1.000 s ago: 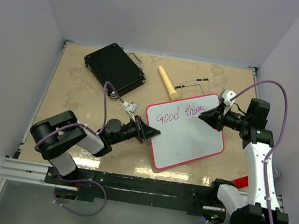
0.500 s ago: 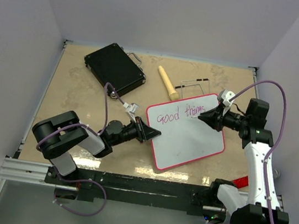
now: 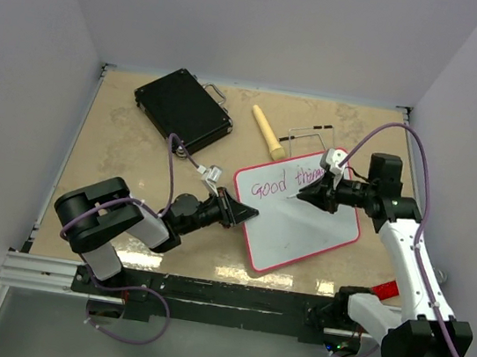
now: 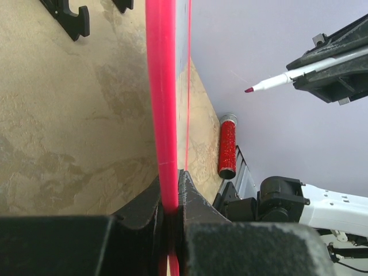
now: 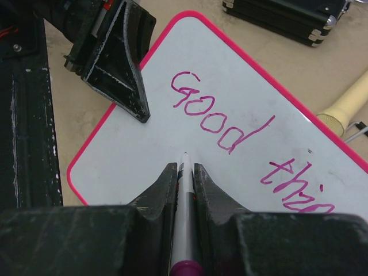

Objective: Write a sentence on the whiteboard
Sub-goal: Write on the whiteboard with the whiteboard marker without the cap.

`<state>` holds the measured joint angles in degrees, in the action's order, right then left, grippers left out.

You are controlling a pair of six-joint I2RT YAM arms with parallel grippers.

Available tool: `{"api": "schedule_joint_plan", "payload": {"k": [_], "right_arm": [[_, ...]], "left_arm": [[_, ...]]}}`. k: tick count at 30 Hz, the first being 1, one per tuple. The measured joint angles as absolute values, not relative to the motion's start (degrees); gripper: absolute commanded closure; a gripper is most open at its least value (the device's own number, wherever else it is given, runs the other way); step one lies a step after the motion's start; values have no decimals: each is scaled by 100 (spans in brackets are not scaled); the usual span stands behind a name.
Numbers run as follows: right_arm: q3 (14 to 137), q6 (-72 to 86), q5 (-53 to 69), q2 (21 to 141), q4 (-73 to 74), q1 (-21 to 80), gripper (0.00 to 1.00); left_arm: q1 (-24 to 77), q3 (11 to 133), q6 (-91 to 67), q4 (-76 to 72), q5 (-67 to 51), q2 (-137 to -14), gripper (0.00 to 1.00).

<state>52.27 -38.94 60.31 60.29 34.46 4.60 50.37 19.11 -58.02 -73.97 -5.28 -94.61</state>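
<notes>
The whiteboard [image 3: 306,232] is held tilted over the table, red-pink rim all round. The sentence [image 3: 289,182] is one pink-purple line reading "Good things". My left gripper [image 3: 247,212] is shut on the board's left rim, seen edge-on in the left wrist view [image 4: 163,115]. My right gripper [image 3: 303,197] is shut on a white marker [image 5: 184,195] with a purple end. In the right wrist view the marker points at bare board [image 5: 144,149] below "Good" [image 5: 213,112]. In the left wrist view the marker's tip [image 4: 249,89] stands off the board surface.
A black hard case [image 3: 183,109] lies at the back left. A pale yellow cylinder [image 3: 267,132] and a thin wire stand [image 3: 308,137] lie behind the board. A red glittery cylinder [image 4: 227,146] lies near the right arm's base, by the front rail.
My right gripper has moved left with the marker, from the end of "things" to a spot below "Good". The writing, the board and my left gripper are unchanged.
</notes>
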Motion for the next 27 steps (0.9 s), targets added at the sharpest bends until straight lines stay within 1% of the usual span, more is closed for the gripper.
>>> {"api": "schedule_joint_plan", "payload": {"k": [11, 19, 27], "right_arm": [[5227, -4012, 5511, 5776, 3426, 620, 100], [4950, -3966, 4956, 5671, 3114, 1562, 100], [4613, -3586, 4163, 5846, 2427, 2145, 100]], "left_arm": [[5078, 2038, -5859, -7310, -397, -9522, 100], [5116, 2067, -5994, -7253, -158, -9524, 100], [5151, 2178, -6055, -7179, 75, -9570, 100]]}}
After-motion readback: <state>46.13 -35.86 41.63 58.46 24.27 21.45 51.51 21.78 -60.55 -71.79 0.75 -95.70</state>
